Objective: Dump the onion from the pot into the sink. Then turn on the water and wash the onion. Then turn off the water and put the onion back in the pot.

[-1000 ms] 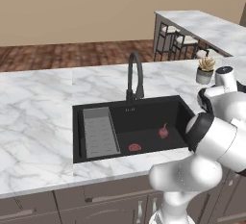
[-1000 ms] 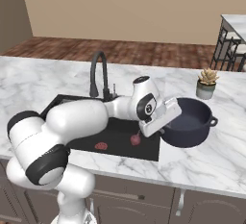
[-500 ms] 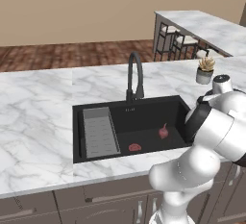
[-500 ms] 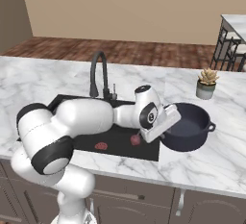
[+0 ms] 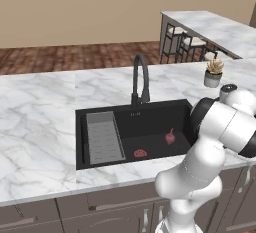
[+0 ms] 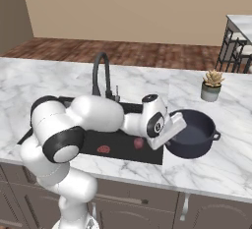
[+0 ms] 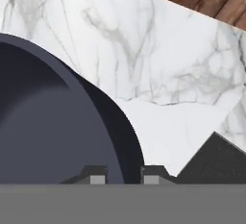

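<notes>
Two marble counters (image 6: 123,83), wood floor (image 6: 123,51) behind; jaws pinch the pot (image 6: 193,135) rim

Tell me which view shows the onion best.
Left base view: the onion lies in full sight on the sink floor, right of the red drain. In the right base view it peeks out beside the arm.

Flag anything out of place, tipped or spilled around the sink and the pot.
Nothing stands out. The small reddish-purple onion lies loose on the floor of the black recessed sink, as the task intends. The wide dark navy pot sits upright on the marble counter, its rim between the hand's fingers. No water runs.
</notes>
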